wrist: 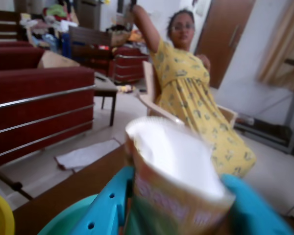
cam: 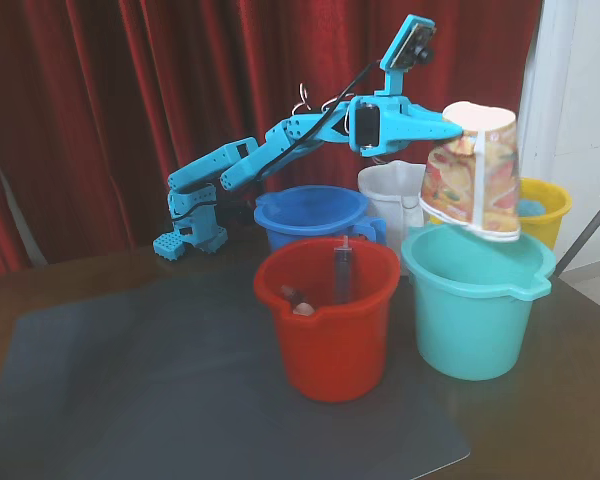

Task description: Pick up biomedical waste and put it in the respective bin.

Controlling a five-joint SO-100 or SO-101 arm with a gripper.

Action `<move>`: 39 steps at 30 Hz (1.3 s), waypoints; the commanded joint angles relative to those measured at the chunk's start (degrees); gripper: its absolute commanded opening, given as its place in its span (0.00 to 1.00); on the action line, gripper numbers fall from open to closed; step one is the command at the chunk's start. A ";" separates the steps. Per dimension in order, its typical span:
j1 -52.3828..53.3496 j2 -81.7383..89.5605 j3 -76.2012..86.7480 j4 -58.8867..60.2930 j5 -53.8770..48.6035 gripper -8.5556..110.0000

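My gripper (cam: 458, 124) is shut on the crushed white paper cup (cam: 475, 170) printed with orange, yellow and red food pictures. It grips the cup near its upper end, and the cup hangs just above the turquoise bucket (cam: 475, 305), over its back rim. In the wrist view the cup (wrist: 179, 171) fills the lower middle between my light blue fingers (wrist: 105, 208), and a bit of the turquoise bucket's rim (wrist: 63, 218) shows at the bottom left.
A red bucket (cam: 328, 320) with a syringe (cam: 342, 272) inside stands left of the turquoise one. Behind stand a darker blue bucket (cam: 310, 215), a white bucket (cam: 392, 195) and a yellow bucket (cam: 545, 205). A grey mat (cam: 160, 390) covers the table.
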 commanded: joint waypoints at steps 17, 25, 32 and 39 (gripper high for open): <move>-1.49 10.20 -18.81 37.18 -0.44 0.25; 5.10 44.65 -25.75 89.21 -29.44 0.20; 5.98 69.61 5.89 88.86 -47.11 0.20; 20.74 101.34 54.76 87.10 -61.79 0.20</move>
